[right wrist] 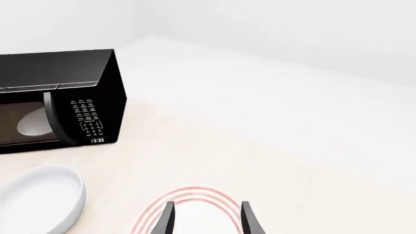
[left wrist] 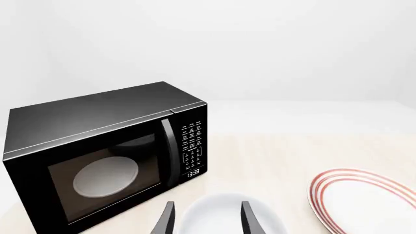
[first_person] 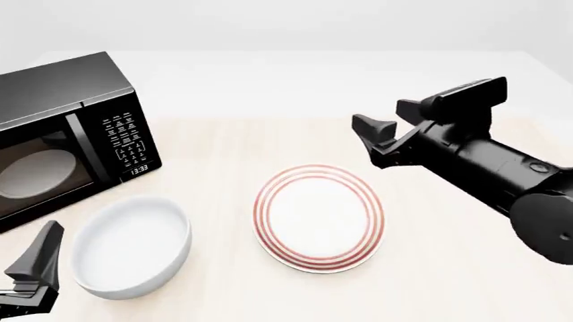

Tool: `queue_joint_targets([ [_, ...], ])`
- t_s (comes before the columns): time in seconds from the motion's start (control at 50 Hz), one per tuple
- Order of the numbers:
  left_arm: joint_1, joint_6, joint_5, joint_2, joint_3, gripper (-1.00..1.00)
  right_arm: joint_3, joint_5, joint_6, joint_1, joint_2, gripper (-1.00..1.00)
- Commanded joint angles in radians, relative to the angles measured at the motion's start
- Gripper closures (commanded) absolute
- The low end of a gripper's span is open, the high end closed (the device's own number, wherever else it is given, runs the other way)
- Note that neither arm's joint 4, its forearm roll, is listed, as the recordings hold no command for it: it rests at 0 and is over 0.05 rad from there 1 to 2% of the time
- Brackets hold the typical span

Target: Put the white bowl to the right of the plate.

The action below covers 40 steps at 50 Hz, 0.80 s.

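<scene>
The white bowl (first_person: 133,245) sits on the table to the left of the plate (first_person: 320,218), below the microwave. My left gripper (first_person: 34,268) is at the front left corner, just left of the bowl. In the left wrist view it (left wrist: 206,220) is open and empty, with the bowl (left wrist: 224,207) showing between its fingers and the plate (left wrist: 364,204) off to one side. My right gripper (first_person: 369,139) hovers above the far right of the plate. It (right wrist: 206,220) is open and empty, with the plate (right wrist: 195,202) under its fingers and the bowl (right wrist: 39,200) further off.
A black microwave (first_person: 54,134) with a closed door stands at the left of the table, close behind the bowl. It also shows in the left wrist view (left wrist: 104,151) and the right wrist view (right wrist: 65,97). Bare tabletop (first_person: 465,268) lies right of the plate, under my right arm.
</scene>
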Motion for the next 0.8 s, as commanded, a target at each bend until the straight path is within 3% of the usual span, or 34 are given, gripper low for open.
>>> queue_joint_targets([
  [0.02, 0.000, 0.000, 0.000, 0.000, 0.000, -1.00, -0.146, 0.018, 0.021, 0.098, 0.181, -1.00],
  [0.14, 0.000, 0.000, 0.000, 0.000, 0.000, -1.00, -0.233, 0.050, -0.005, 0.148, 0.260, -1.00],
  [0.46, 0.000, 0.000, 0.000, 0.000, 0.000, -1.00, -0.444, 0.124, 0.001, 0.252, 0.457, -1.00],
  [0.8, 0.000, 0.000, 0.000, 0.000, 0.000, -1.00, -0.574, 0.160, 0.045, 0.332, 0.617, -1.00],
])
